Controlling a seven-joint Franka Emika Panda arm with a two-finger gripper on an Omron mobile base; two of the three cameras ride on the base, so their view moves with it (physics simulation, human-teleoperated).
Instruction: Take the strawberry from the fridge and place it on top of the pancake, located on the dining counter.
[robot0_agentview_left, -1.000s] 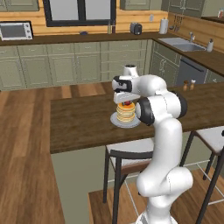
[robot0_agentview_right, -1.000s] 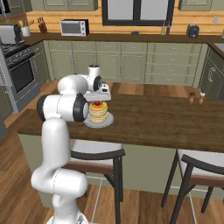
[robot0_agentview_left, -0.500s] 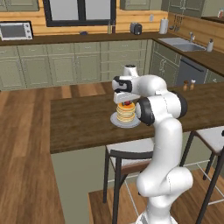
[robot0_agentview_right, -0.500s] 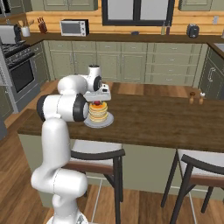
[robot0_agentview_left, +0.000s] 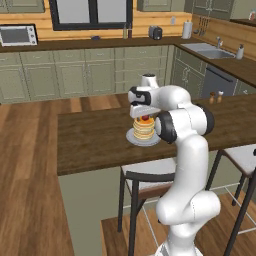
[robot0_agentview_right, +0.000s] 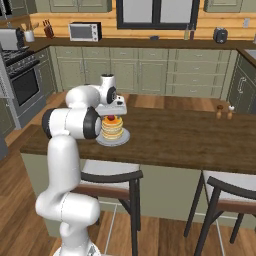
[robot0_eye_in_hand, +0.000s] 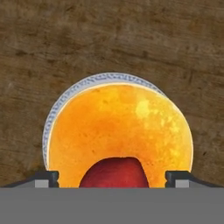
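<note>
Fingers (robot0_eye_in_hand: 47, 177) now spreading wide apart, strawberry (robot0_eye_in_hand: 114, 172) sitting free between them, resting on pancake (robot0_eye_in_hand: 120, 131), gripper (robot0_eye_in_hand: 113, 178) hovering above.

Left base view looks from behind the arm's left, forward and down across the dining counter (robot0_agentview_left: 90, 140). Right base view looks from behind its right over the same counter; both share the pancake (robot0_agentview_right: 112, 128) at mid-distance. Hand view stares straight down, very close, onto the pancake's top.
</note>
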